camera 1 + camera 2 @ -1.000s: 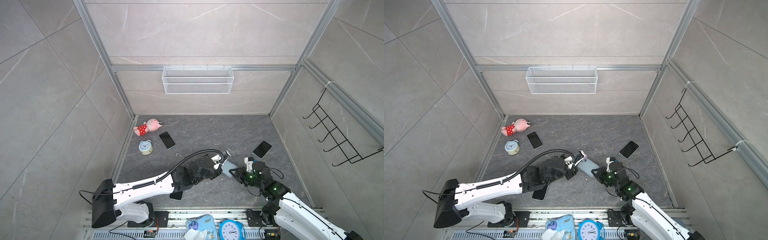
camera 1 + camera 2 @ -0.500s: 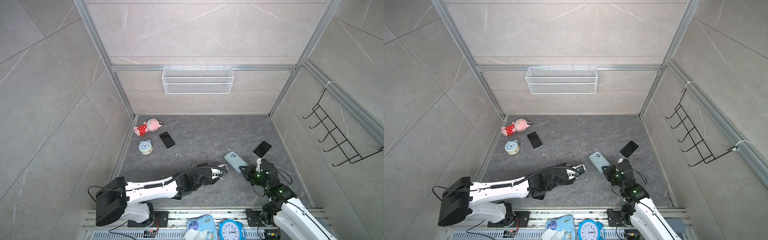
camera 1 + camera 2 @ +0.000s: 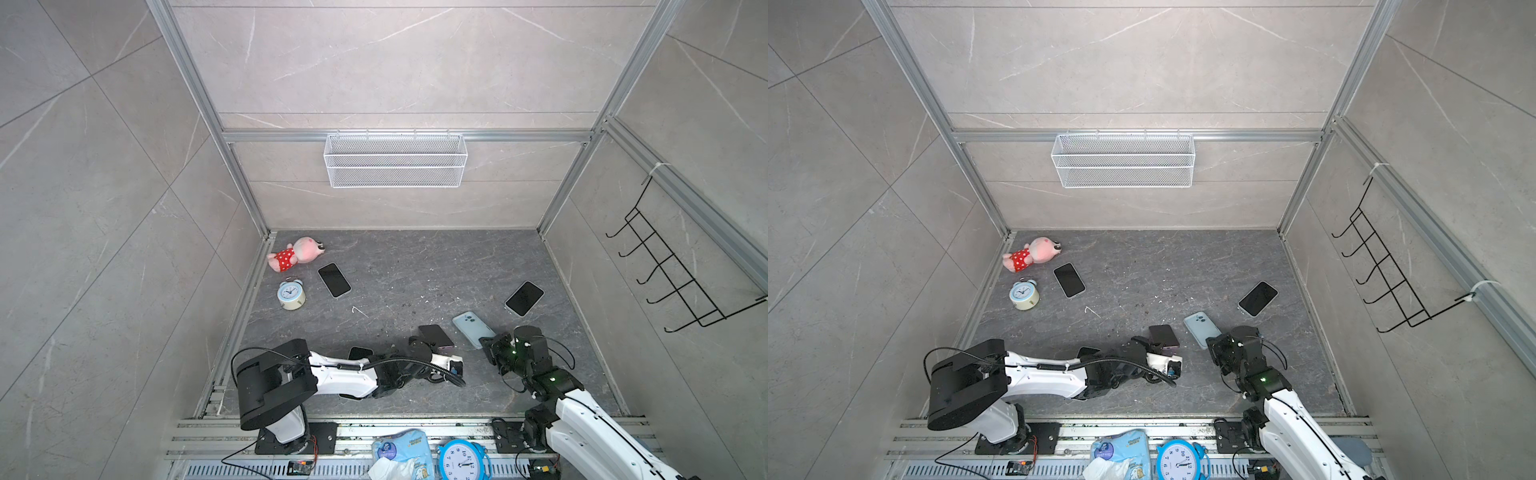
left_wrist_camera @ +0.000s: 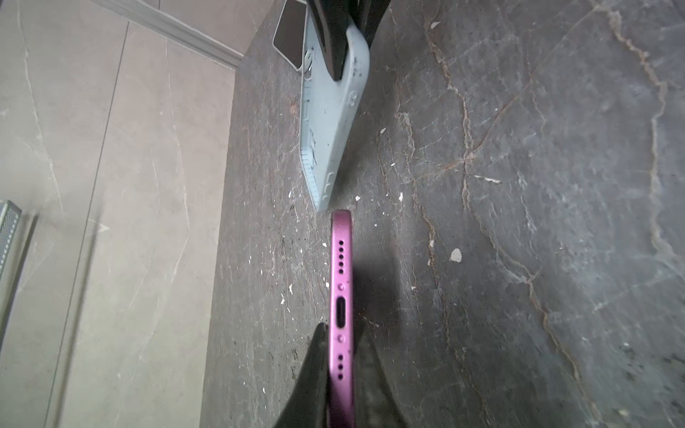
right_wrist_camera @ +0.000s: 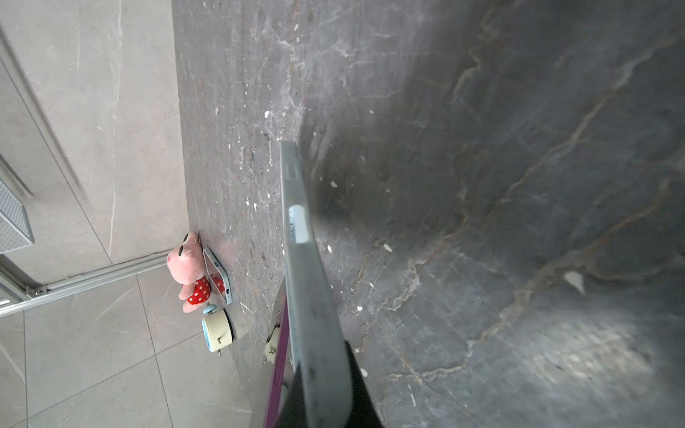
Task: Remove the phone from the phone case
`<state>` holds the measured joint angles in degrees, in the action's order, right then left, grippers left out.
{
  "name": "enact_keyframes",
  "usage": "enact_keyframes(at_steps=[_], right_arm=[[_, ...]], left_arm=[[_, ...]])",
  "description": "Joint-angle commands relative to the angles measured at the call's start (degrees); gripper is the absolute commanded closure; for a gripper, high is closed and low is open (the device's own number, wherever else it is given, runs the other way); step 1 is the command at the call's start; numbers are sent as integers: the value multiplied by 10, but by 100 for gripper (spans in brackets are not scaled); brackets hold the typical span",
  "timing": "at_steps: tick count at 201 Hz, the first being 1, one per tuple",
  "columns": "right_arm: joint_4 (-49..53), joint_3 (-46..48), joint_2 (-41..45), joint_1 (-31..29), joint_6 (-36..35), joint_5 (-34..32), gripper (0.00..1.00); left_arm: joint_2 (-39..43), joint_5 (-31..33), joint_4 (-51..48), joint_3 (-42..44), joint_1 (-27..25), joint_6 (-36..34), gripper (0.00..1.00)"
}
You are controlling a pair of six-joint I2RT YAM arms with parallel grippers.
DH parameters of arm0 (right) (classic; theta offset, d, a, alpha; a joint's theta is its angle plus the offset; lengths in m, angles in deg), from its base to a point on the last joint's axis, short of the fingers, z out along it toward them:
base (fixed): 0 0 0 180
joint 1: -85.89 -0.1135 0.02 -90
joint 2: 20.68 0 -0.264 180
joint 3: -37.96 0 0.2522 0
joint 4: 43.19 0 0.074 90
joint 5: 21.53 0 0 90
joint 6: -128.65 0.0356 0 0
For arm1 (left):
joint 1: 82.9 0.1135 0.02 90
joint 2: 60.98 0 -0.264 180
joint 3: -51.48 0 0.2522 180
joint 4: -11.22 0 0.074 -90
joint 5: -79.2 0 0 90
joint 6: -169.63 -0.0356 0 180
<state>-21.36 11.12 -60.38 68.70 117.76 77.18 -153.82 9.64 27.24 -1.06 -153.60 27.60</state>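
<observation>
Pulling apart is finished: a second ago both claws met over one bundle at the middle, whereas now the left claw (image 4: 341, 333) is clenched on the purple phone (image 4: 341, 274) and the right claw (image 5: 320, 365) is clenched on the pale blue case (image 5: 302, 266). In both top views phone and case hang near each other but apart, low over the floor (image 3: 407, 282). Extraction appears complete; only setting both down remains.
</observation>
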Motion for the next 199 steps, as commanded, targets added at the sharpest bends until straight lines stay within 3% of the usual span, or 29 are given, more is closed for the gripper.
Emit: enact_keyframes(at_steps=[1, 81, 161, 199], right_arm=[[-34, 15, -2, 3, 28, -11, 100], [-88, 45, -33, 2, 63, -2, 97], [-122, 66, -49, 2, 81, 2, 91], [-132, 69, -60, 2, 83, 10, 87]], left_arm=[[-12, -14, 71, 1, -6, -42, 100], [-71, 6, 94, 5, -23, -48, 96], [-93, 25, 89, 8, -37, -29, 78], [-100, 33, 95, 8, -41, -14, 64]])
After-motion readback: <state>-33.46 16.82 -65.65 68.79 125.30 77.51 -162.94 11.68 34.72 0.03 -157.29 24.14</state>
